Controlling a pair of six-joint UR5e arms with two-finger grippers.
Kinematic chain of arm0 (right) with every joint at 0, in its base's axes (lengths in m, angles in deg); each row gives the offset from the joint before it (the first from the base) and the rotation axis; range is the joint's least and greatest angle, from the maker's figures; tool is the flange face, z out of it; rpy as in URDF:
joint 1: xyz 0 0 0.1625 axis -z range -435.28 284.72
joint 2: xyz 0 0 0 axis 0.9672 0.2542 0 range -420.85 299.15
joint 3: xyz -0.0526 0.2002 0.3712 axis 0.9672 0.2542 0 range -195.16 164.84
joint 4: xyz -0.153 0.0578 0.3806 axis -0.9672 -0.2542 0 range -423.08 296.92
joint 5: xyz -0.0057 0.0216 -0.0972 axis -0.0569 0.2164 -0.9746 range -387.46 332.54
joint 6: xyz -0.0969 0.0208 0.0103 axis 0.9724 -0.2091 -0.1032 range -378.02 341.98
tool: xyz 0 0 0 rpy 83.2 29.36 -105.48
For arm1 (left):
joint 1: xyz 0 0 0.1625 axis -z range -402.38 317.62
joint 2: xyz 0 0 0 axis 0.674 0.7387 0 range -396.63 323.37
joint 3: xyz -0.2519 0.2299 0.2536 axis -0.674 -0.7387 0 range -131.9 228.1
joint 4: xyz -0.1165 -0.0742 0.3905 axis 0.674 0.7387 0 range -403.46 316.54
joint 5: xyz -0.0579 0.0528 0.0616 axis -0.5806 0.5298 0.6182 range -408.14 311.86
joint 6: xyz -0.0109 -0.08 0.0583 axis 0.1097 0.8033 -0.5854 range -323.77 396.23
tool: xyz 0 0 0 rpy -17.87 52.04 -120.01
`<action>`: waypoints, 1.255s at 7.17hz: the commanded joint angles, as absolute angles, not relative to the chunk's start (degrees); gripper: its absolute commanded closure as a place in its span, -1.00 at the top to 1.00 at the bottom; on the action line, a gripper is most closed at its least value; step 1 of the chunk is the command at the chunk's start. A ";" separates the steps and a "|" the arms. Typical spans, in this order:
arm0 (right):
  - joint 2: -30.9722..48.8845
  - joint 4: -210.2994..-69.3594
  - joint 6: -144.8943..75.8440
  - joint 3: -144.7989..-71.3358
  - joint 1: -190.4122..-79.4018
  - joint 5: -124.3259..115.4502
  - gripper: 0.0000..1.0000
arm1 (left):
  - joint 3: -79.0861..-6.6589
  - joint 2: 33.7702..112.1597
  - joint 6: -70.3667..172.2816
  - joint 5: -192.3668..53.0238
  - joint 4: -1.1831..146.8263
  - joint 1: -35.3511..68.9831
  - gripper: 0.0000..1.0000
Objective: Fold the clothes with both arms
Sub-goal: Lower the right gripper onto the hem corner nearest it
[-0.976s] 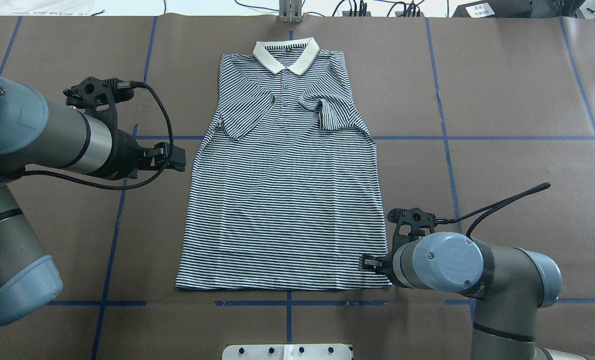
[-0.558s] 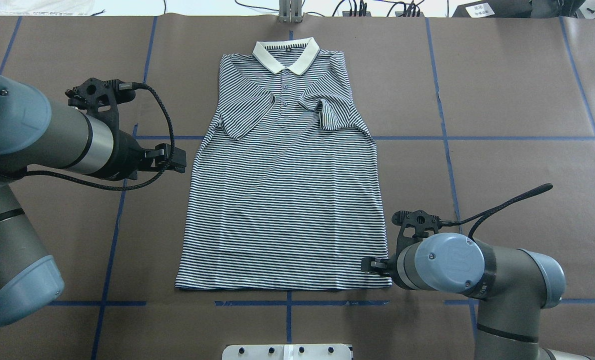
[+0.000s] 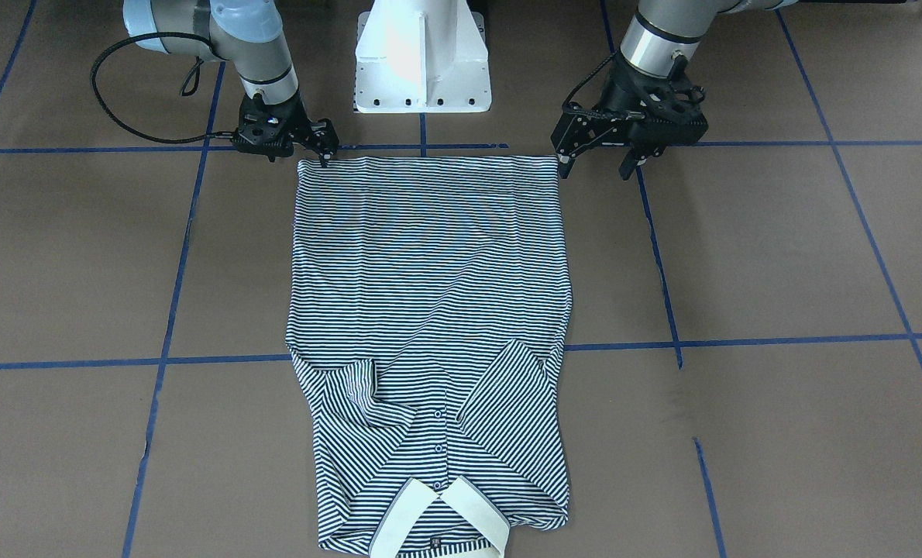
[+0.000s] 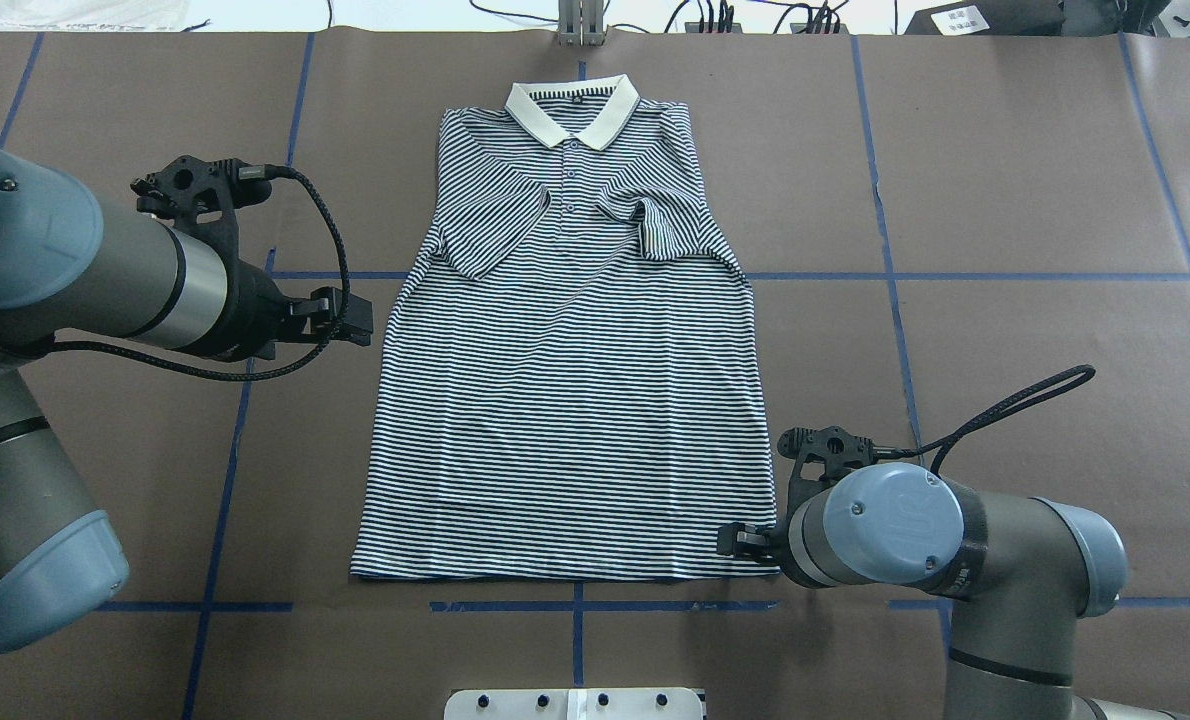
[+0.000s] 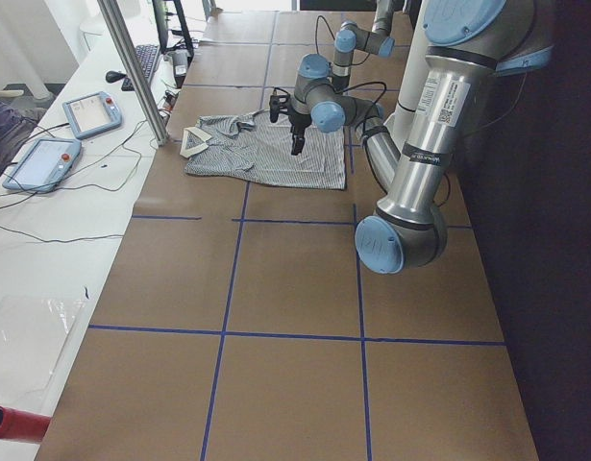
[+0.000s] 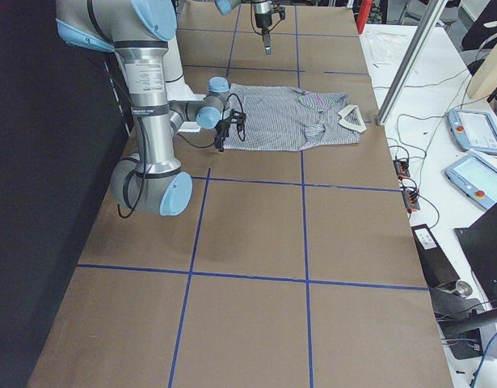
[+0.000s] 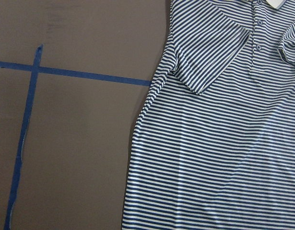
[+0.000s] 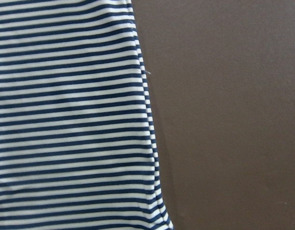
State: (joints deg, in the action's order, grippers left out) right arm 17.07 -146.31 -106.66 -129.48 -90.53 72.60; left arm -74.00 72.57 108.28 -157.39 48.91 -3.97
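Two sleeves lie folded in over the chest of the polo shirt, which is flat and front-up on the tabletop, collar away from the robot. Step in hand looks like taking the hem corners for the bottom-up fold. Right tool sits low at its hem corner; open, not clenched on fabric. Left tool hangs released, jaws spread, beside the shirt's side edge. Next it likely needs to reach its own hem corner and drop.
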 commanded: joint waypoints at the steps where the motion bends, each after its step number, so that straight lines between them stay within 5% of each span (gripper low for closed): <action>1: 16.58 -147.10 -106.62 -129.24 -90.30 73.00 0.99 | -74.16 72.53 108.21 -157.39 48.92 -3.97 1.00; 4: 16.49 -147.11 -106.62 -128.80 -90.22 73.09 0.95 | -74.07 72.62 108.21 -157.39 48.92 -3.97 1.00; 5: 16.41 -147.11 -106.62 -128.72 -90.22 73.00 0.74 | -74.07 72.62 108.21 -157.39 48.92 -3.97 1.00; 8: 16.32 -147.11 -106.62 -128.63 -90.22 73.00 -0.51 | -74.07 72.62 108.21 -157.47 48.92 -3.97 1.00; 9: 16.32 -147.11 -106.62 -128.71 -90.22 73.26 -0.74 | -74.16 72.62 108.21 -157.39 48.92 -3.97 1.00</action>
State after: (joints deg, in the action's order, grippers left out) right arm 16.35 -147.11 -106.63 -128.65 -90.25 73.06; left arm -74.08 72.62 108.21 -157.45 48.92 -3.97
